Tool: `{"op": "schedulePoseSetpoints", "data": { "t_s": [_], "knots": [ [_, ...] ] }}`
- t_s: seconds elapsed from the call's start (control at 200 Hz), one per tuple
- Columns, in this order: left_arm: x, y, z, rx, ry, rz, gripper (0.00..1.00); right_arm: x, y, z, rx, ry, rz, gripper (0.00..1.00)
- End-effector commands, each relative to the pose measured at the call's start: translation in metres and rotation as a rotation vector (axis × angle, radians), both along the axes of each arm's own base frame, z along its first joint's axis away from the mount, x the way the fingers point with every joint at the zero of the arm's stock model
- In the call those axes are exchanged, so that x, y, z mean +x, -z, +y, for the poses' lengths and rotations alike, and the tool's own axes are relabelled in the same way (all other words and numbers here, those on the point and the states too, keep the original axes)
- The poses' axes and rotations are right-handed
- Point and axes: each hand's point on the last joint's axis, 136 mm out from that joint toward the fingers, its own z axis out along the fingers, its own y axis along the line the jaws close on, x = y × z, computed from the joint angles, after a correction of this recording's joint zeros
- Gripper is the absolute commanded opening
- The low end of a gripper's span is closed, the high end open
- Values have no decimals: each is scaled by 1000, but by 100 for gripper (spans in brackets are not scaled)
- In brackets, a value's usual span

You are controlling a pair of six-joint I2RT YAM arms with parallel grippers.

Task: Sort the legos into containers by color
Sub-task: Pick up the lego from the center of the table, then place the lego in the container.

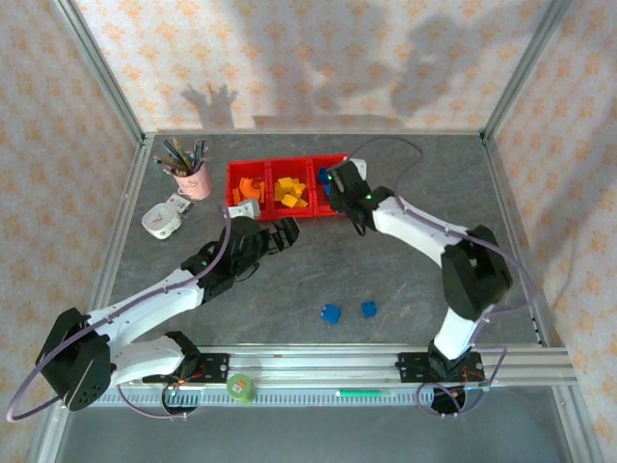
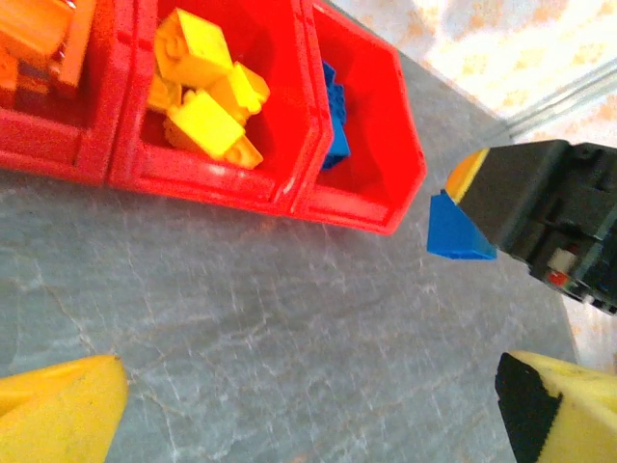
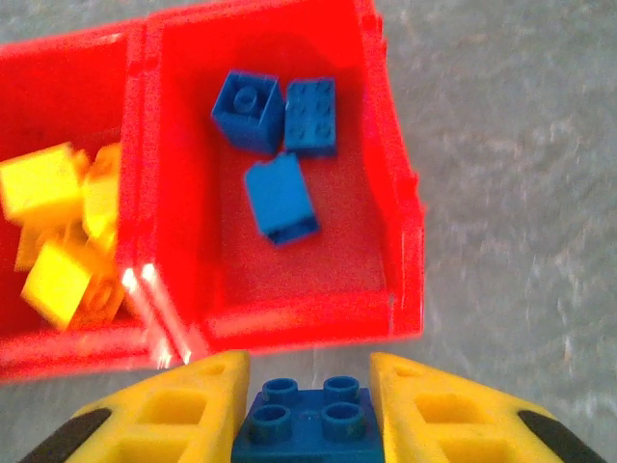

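The containers (image 1: 308,214) are three joined red bins at the back of the table. Orange legos (image 1: 249,185) lie in the left bin, yellow legos (image 1: 289,191) in the middle one. Three blue legos (image 3: 280,198) lie in the right bin (image 3: 289,318). My right gripper (image 3: 308,405) is shut on a blue brick (image 3: 308,429), studs up, just short of that bin's near wall. The left wrist view shows that same held brick (image 2: 458,231) beside the bin's corner (image 2: 366,207). My left gripper (image 2: 308,405) hangs open over bare table in front of the bins. Two blue legos (image 1: 331,313) (image 1: 368,309) lie on the table.
A pink cup of pens (image 1: 193,181) and a white tape dispenser (image 1: 162,220) stand left of the bins. A green tape roll (image 1: 240,388) sits on the front rail. Metal frame posts border the grey table on both sides.
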Motion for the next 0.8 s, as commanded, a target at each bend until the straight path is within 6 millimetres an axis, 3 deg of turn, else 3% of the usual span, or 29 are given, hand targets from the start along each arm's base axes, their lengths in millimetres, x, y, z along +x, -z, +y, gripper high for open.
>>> {"op": "schedulePoseSetpoints", "data": {
  "t_s": [0.0,0.14,0.335,0.551,0.796],
  "knots": [
    [13,-8,1,24,9,-17,99,34,0,-5,-69,27,-30,33],
    [25,-6,4,35,1,-11,99,70,7,-2,-116,48,-32,33],
    [35,0,4,43,3,2,99,97,26,-6,-215,63,-30,33],
    [39,5,2,51,8,10,99,101,37,-9,-247,61,-14,45],
    [38,1,1,48,13,15,99,89,5,8,-123,-9,-38,50]
  ]
}}
